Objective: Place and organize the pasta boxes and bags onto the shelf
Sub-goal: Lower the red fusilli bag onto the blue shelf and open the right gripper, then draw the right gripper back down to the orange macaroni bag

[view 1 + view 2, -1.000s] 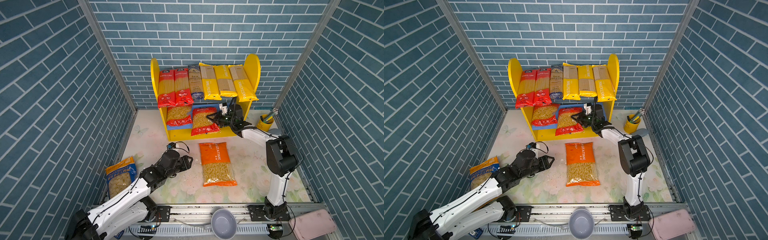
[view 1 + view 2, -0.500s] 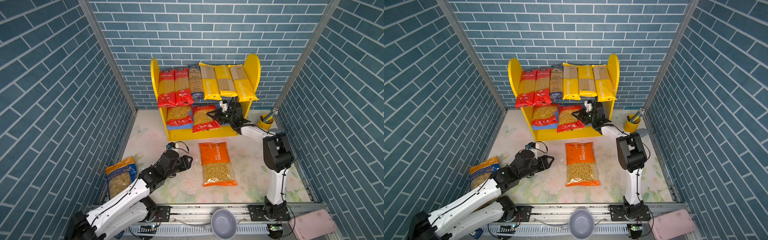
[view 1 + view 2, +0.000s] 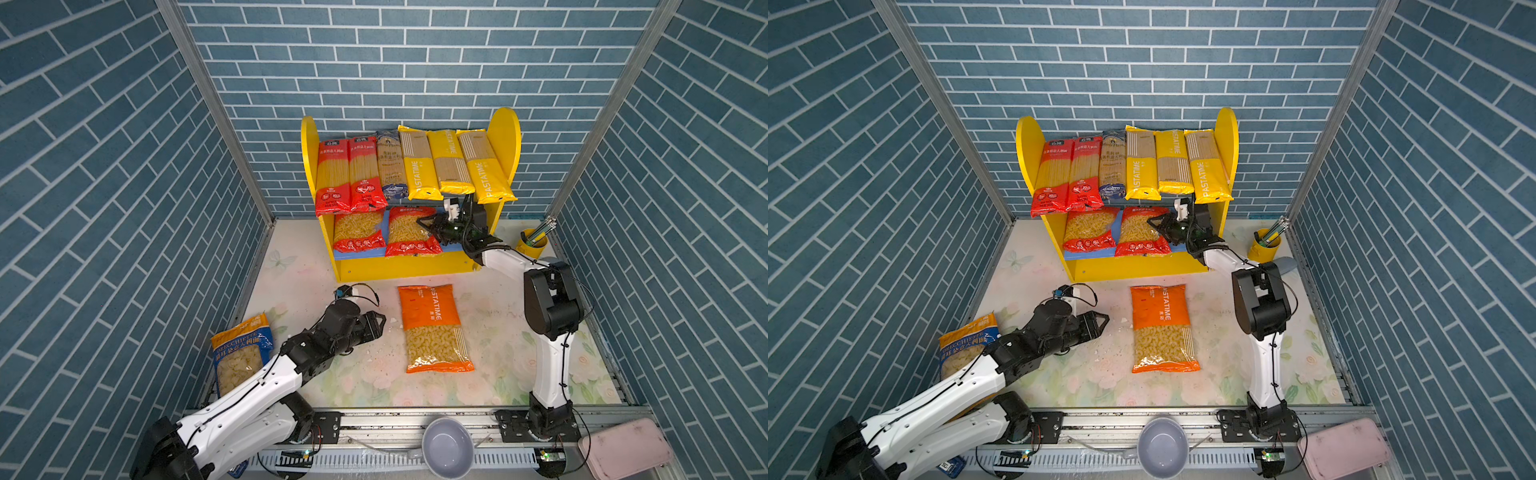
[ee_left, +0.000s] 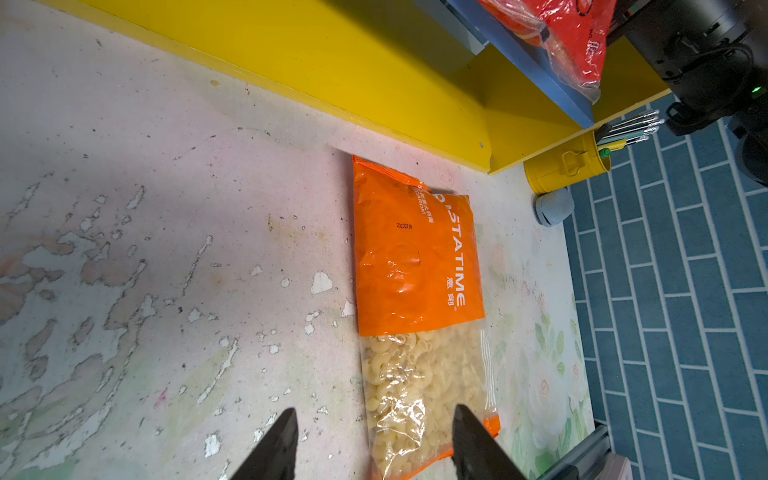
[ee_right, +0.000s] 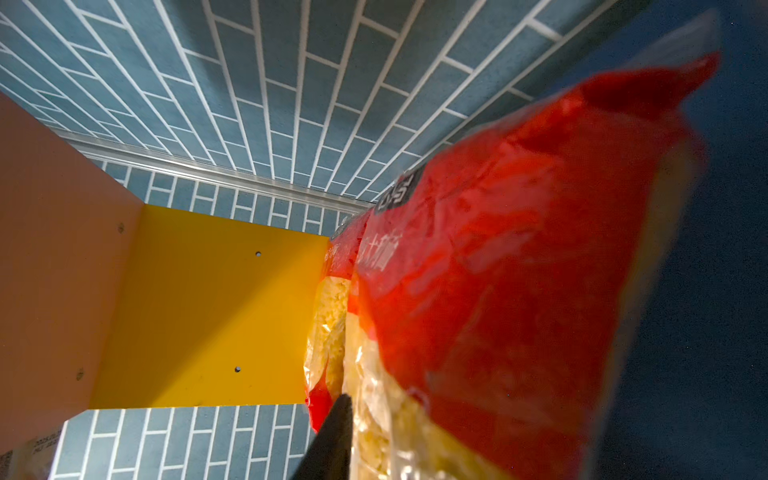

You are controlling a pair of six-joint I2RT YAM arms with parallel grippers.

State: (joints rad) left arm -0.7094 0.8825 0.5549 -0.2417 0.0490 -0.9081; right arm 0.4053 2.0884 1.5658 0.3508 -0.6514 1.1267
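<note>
The shelf (image 3: pixel 503 137) stands at the back wall. Several red, dark-blue and yellow spaghetti packs (image 3: pixel 449 162) lean on its upper board. Two red short-pasta bags (image 3: pixel 358 230) (image 3: pixel 409 232) rest on the blue lower board. My right gripper (image 3: pixel 432 228) is at the right-hand red bag (image 5: pixel 519 270), jaws spread on either side of its edge; one finger (image 5: pixel 332 436) shows, the bag hides the other. An orange bag (image 3: pixel 432 328) (image 4: pixel 415 270) lies flat on the table. My left gripper (image 3: pixel 376 324) (image 4: pixel 374 440) hovers open and empty near its clear end. A blue-orange bag (image 3: pixel 239 353) leans at the left wall.
A yellow pen cup (image 3: pixel 534 243) stands right of the shelf, with a grey rounded object (image 4: pixel 552 205) beside it. A grey bowl (image 3: pixel 446 446) and a pink tray (image 3: pixel 623 446) sit at the front rail. Brick walls close in on three sides.
My right gripper pushed the right-hand red bag deeper onto the lower board and its jaws have spread apart. The left arm has not moved.
</note>
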